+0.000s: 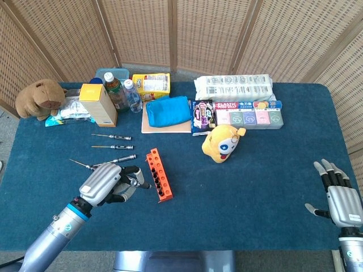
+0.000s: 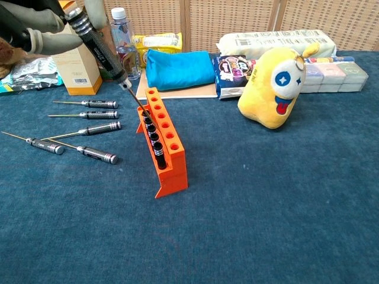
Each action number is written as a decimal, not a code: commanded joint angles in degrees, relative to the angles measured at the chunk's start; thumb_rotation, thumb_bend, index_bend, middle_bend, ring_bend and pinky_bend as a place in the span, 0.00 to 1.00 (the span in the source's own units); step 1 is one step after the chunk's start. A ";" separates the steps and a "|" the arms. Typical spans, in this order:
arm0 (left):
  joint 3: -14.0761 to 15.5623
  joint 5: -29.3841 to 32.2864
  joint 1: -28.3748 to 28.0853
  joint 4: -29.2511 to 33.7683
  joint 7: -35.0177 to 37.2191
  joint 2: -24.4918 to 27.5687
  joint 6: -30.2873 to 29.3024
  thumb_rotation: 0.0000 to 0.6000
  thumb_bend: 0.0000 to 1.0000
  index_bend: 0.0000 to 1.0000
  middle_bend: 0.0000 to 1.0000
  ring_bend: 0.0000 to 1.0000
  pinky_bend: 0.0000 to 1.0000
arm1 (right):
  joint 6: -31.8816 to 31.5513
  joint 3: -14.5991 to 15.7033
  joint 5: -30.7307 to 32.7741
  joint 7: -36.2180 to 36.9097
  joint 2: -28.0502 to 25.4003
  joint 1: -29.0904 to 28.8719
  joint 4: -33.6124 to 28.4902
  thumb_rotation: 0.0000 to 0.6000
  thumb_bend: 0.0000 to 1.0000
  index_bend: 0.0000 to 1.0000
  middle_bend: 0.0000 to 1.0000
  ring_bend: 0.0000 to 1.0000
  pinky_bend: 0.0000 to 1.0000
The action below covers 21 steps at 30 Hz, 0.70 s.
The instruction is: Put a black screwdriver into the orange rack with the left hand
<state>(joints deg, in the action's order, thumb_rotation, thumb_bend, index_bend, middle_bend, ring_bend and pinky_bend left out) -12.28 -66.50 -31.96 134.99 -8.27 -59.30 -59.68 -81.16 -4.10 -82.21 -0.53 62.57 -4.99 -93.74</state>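
orange rack (image 2: 167, 151); black screwdriver (image 2: 98, 46) with silver-banded handle; dark blue table cloth (image 1: 255, 187); yellow plush toy (image 2: 274, 89) with blue eye; brown plush animal (image 1: 38, 98); bright blue pouch (image 1: 168, 111); tan woven screen (image 1: 187, 34); silver-grey left hand (image 1: 105, 185).

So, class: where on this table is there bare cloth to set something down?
Free: between the rack and the right hand, in front of the yellow toy. Crowded: the back row, and the loose screwdrivers left of the rack.
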 commanded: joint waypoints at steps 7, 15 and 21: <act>0.61 0.02 -1.69 0.00 2.10 0.61 2.32 1.00 0.44 0.51 1.00 1.00 1.00 | 0.01 0.01 0.02 -0.01 -0.05 0.00 -0.02 1.00 0.00 0.00 0.03 0.05 0.08; 1.22 2.78 -3.57 0.00 -0.59 -1.47 1.67 1.00 0.44 0.51 1.00 1.00 1.00 | -0.13 -0.12 0.17 0.35 -0.19 0.07 0.01 1.00 0.00 0.00 0.03 0.05 0.08; 1.21 5.54 -5.40 0.00 -3.18 -3.37 0.86 1.00 0.44 0.51 1.00 1.00 1.00 | -0.04 -0.06 0.08 0.55 -0.23 0.04 0.07 1.00 0.00 0.00 0.03 0.05 0.08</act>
<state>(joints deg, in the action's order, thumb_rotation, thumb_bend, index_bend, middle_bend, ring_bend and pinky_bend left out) -11.02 -61.42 -36.97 134.99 -11.11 -62.26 -58.60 -81.19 -4.16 -82.12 0.02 62.34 -4.95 -93.68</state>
